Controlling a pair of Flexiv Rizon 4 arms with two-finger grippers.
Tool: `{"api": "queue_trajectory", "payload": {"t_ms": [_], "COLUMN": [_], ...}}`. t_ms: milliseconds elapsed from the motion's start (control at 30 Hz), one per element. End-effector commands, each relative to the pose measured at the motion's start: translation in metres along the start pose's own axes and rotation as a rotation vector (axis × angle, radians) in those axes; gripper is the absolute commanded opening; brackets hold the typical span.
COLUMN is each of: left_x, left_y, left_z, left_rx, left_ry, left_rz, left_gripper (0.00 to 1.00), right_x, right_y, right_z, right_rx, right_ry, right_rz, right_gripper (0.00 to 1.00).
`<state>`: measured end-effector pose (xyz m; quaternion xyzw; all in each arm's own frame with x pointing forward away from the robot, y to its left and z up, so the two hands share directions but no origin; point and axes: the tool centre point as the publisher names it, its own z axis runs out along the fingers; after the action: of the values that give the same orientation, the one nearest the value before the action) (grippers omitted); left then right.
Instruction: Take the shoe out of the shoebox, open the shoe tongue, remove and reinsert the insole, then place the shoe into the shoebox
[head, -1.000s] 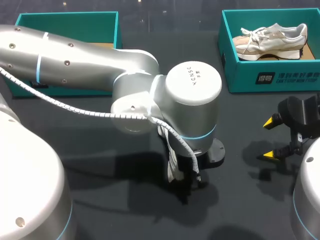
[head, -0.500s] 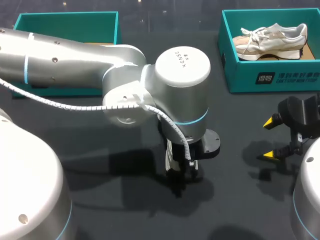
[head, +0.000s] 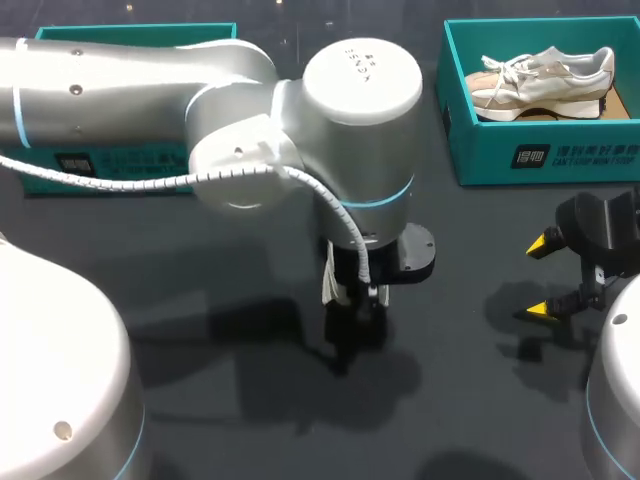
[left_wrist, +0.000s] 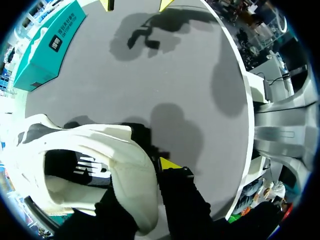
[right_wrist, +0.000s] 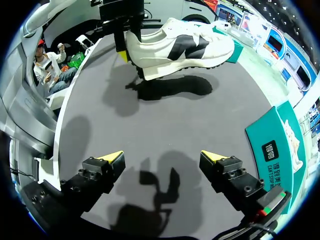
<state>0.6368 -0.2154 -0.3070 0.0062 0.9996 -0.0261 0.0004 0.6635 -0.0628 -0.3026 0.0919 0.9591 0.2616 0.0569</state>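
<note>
Your left claw (left_wrist: 150, 171) clamps the white shoe (right_wrist: 180, 47) at its heel.
Your right claw (right_wrist: 162, 158) hangs with fingers apart over the table (right_wrist: 200, 120).

**Second Box and Sneaker on a Dark Table**

A teal box (head: 470, 150) stands open, without a lid. Inside this box lies a beige and white sneaker (head: 545, 80) with white laces, stretched along the box's length. Brown cardboard shows beneath the sneaker, close to the box's right wall. A small black label sits on the box's front wall, on its outer face. Under the box spreads a dark, matte table (head: 480, 230). In front of the box, soft shadows fall across the table's surface.
</note>
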Motion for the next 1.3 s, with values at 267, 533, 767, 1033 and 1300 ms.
{"api": "queue_trajectory", "payload": {"t_ms": [267,533,767,1033,1300], "left_x": [-0.025,-0.025,-0.045,-0.088,-0.127], "left_y": [0.030,0.030,0.049,0.098,0.149], "left_z": [-0.046,-0.046,-0.068,-0.110,-0.144], "left_rx": [-0.001,-0.001,0.044,0.120,0.033], "left_ry": [0.027,0.027,0.040,0.105,0.072], "left_rz": [0.085,0.085,0.136,0.175,0.104], "left_gripper": [0.00,0.00,0.00,0.00,0.00], "right_x": [0.002,0.002,0.002,0.002,0.002], "right_y": [0.000,0.000,0.000,0.000,0.000], "right_z": [-0.001,-0.001,-0.001,-0.001,-0.001], "right_rx": [0.002,0.002,0.002,0.002,0.002], "right_ry": [-0.003,-0.003,-0.003,-0.003,-0.003], "right_rz": [0.000,0.000,0.000,0.000,0.000], "right_gripper": [1.00,1.00,1.00,1.00,1.00]}}
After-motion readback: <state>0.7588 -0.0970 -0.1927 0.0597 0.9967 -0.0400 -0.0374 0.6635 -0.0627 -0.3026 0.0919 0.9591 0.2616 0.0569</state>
